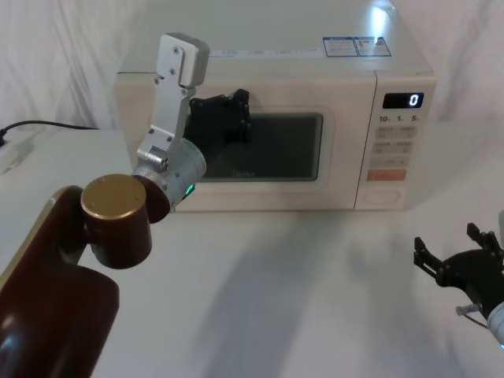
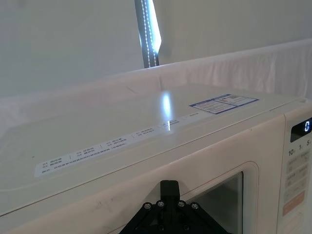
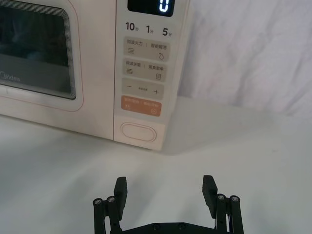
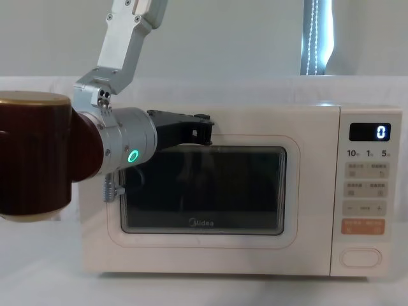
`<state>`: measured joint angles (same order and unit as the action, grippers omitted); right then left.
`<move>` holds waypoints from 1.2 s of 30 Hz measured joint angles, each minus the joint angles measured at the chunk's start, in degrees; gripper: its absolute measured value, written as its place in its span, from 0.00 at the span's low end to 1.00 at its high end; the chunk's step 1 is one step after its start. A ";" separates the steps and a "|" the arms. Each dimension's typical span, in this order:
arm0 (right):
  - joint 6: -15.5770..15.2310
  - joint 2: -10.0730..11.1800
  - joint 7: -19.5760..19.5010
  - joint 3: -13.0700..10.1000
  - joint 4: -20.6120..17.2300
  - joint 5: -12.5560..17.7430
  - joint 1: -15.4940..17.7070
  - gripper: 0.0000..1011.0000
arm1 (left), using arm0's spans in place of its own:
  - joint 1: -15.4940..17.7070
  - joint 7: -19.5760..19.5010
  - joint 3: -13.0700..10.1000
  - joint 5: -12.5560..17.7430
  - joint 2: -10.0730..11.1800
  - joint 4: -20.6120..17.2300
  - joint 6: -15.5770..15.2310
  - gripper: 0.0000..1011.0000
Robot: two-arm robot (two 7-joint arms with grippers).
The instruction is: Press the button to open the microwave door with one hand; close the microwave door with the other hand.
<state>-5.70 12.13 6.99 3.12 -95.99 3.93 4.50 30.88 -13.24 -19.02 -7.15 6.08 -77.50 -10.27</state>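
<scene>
Right wrist view has my right hand (image 3: 165, 187) spread, low on the worktop (image 3: 58, 165) short of the button (image 3: 139, 132) under the orange key (image 3: 141, 105); drifting high, I risk hitting that key instead.

Arm finish: maroon, gold, silver, black.
Left gripper (image 1: 223, 116) black, on silver wrist with green ring light; right gripper (image 3: 165, 191) black, screw-studded.

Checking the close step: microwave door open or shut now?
Shut. The door sits flush with the control panel, with no gap along its edge. Left gripper is at its upper part.
</scene>
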 joint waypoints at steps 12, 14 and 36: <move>0.00 0.00 0.00 0.00 0.00 0.00 0.00 0.99 | -0.39 0.13 0.40 0.14 -0.35 -0.36 -0.03 0.00; 0.00 0.00 0.00 0.00 0.00 0.00 0.00 0.99 | -0.81 0.24 0.53 0.00 -0.34 -1.12 -0.34 0.00; 0.00 0.00 0.00 0.00 0.00 0.00 0.00 0.99 | -10.87 2.00 2.28 0.00 3.34 -16.30 -2.72 0.22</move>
<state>-5.70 12.13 6.98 3.12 -95.99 3.93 4.50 20.01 -11.24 -16.74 -7.15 9.42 -93.81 -12.98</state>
